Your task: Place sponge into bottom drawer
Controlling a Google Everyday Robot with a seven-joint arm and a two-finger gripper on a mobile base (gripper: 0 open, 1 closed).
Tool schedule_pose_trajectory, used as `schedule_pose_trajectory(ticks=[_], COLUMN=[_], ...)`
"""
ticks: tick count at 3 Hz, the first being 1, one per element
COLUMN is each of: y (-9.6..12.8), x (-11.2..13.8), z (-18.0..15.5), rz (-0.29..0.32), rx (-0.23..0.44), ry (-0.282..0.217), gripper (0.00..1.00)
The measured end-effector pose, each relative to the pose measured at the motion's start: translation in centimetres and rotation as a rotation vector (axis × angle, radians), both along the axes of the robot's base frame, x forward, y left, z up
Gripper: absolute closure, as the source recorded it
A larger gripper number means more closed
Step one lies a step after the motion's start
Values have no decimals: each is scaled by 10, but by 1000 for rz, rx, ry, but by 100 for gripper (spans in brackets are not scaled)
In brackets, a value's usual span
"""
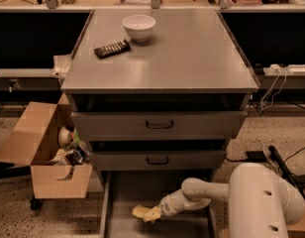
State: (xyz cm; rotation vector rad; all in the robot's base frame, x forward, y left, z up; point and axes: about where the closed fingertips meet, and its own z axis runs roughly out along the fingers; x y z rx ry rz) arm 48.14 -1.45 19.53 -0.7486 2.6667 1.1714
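Note:
The bottom drawer (142, 187) is pulled open at the foot of the grey cabinet; it is a shallow grey tray. The pale-yellow sponge (140, 211) is low over the drawer floor, toward the front middle. My gripper (153, 214) reaches in from the right, opening at the right end of the sponge. I cannot tell whether the sponge touches the floor. The white arm (202, 192) runs back to the large white housing (264, 202) at the lower right.
Two shut grey drawers with dark handles (159, 125) sit above. A white bowl (138, 27) and a dark wrapped bar (112, 48) lie on the cabinet top. An open cardboard box (48, 157) with clutter stands at the left. Cables lie on the floor at right.

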Motion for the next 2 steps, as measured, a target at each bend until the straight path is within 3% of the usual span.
schedule_pose_trajectory(ticks=[2], y=[2], x=[3], z=[2], rz=[-1], rx=[-11], ry=[-4], gripper=[0])
